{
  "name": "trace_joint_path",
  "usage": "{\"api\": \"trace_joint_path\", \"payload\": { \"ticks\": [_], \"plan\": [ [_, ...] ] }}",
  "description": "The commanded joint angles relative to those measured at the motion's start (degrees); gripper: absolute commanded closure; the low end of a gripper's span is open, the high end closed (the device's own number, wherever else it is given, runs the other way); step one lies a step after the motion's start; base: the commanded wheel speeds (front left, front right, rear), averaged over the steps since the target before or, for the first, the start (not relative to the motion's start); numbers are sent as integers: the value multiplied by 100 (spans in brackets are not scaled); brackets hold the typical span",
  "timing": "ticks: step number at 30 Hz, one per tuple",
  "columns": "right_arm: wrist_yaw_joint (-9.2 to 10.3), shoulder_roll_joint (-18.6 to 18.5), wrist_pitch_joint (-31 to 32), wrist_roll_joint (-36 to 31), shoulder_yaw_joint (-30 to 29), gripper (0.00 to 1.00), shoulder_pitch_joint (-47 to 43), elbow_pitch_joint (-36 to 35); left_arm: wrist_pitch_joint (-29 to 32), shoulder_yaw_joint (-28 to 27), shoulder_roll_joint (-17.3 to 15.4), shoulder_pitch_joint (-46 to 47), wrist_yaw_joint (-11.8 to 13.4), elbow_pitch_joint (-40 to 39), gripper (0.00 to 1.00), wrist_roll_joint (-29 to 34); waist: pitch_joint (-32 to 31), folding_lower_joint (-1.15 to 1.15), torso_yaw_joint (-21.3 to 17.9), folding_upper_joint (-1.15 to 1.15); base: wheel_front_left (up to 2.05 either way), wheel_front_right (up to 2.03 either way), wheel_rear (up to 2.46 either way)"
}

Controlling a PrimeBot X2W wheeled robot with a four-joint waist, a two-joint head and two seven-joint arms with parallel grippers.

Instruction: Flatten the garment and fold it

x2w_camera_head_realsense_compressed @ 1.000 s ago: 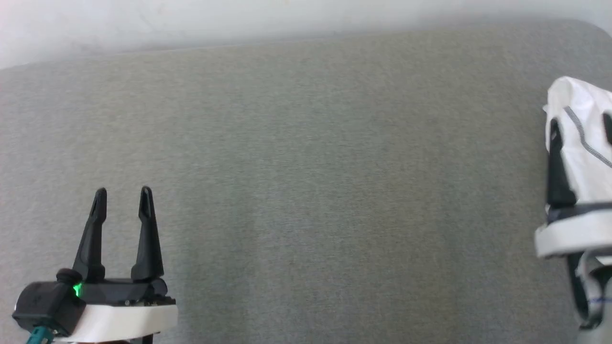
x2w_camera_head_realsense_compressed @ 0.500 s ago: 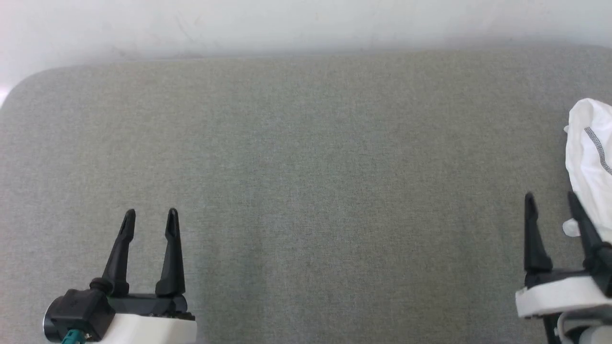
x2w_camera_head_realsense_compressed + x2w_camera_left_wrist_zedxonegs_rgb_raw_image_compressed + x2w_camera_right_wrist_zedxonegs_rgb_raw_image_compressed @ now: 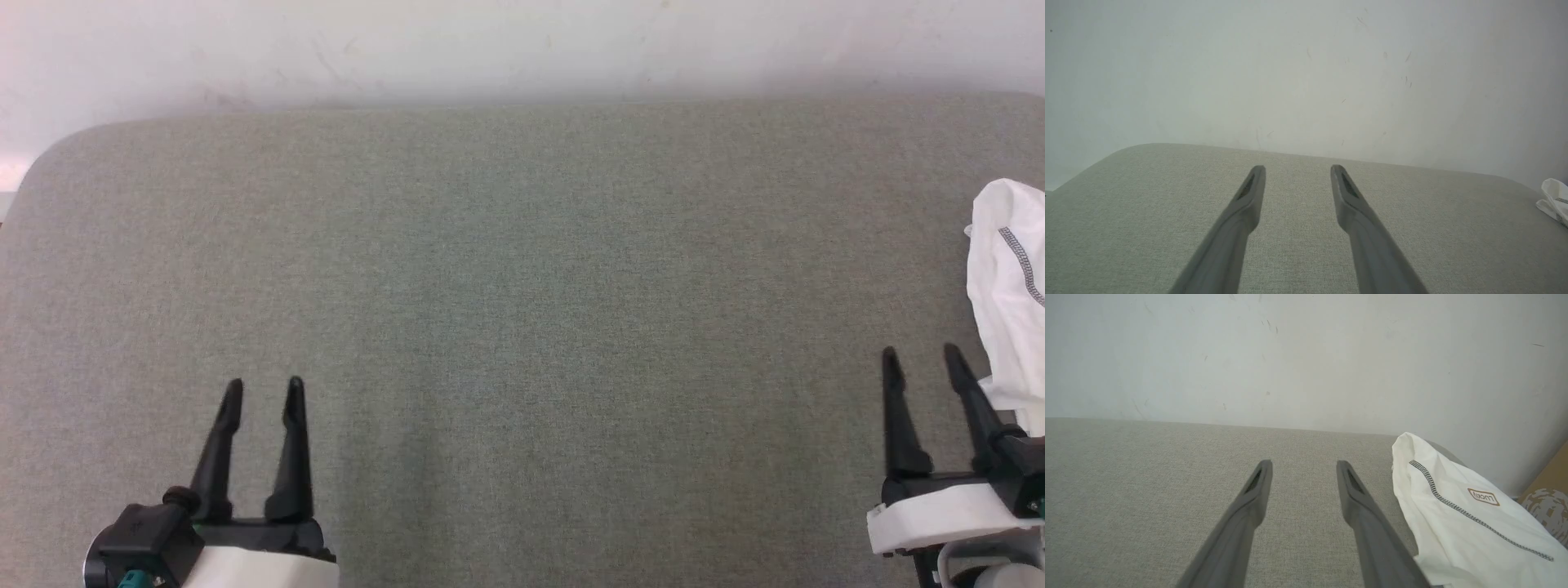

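Head view first: shows the garment (image 3: 1008, 302) folded at the far right edge of the grey padded surface (image 3: 522, 286), partly cut off by the frame, just beside the right gripper (image 3: 920, 353) and well apart from the left gripper (image 3: 264, 384). Reads as the very end of the task: folded, set aside and let go. Leaves nothing more to do with the cloth, by this judgement: the empty grippers just close at rest. Finds both pincers spread wide and empty, 2 dark fingers each with bare grey fabric between them, pointing toward the pale wall (image 3: 522, 41). From the right wrist view, looks thin and white, folded with soft creases, with 1 line of dark grey zigzag stitching (image 3: 1453, 504) running diagonally across it and a small brown-bordered patch (image 3: 1483, 496) beside that line, its lettering turned round and hard to read. Lies to the right of the right fingers there, close against the outer finger, contact too uncertain to call. From the left wrist view, appears as a small white lump at the far right. Hides sleeves, collar and hem in the folds, so no telling which way up.
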State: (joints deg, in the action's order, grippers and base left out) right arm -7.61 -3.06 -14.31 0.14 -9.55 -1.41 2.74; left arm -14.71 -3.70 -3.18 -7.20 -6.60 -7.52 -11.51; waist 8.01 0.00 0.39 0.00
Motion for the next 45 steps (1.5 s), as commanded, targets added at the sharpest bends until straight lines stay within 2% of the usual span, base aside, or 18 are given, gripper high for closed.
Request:
{"api": "trace_joint_path", "payload": {
  "ticks": [1,45],
  "plan": [
    [0,-1,6,0,3,100,0,0,7,0,-1,1,2,-1,100,1,-1,0,0,0,0,0,0],
    [4,4,480,-5,316,100,46,-90,488,121,8,237,218,246,100,378,-265,0,-13,0,0,0,0]
  ]
}}
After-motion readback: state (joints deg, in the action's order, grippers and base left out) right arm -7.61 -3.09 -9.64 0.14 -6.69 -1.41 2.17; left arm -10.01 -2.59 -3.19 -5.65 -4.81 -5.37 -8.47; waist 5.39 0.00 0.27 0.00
